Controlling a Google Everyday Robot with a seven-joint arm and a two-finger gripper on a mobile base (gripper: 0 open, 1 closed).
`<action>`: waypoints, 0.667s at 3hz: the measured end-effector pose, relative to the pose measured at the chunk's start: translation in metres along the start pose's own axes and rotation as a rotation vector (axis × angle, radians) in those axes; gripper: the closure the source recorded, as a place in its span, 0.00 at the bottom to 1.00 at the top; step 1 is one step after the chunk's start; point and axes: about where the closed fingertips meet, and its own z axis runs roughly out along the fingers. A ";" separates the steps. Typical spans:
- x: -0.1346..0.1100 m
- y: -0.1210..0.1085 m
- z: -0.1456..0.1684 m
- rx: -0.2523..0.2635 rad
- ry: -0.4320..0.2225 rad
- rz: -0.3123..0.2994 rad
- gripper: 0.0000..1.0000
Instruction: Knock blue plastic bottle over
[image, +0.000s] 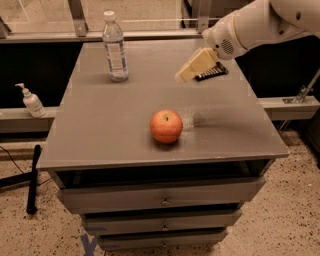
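Observation:
The blue plastic bottle (115, 46) is clear with a white cap and a pale label. It stands upright at the back left of the grey table top (110, 125). My gripper (186, 74), cream-coloured on a white arm, hangs above the back middle-right of the table, right of the bottle and well apart from it. It holds nothing that I can see.
A red-orange apple (166, 126) sits near the table's front middle. A dark flat packet (211, 73) lies at the back right, partly behind the gripper. A white pump dispenser (31, 100) stands on the ledge left of the table. Drawers (162, 199) are below the top.

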 end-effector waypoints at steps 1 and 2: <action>-0.004 0.001 0.005 0.000 -0.039 -0.012 0.00; -0.010 0.001 0.044 -0.014 -0.150 -0.021 0.00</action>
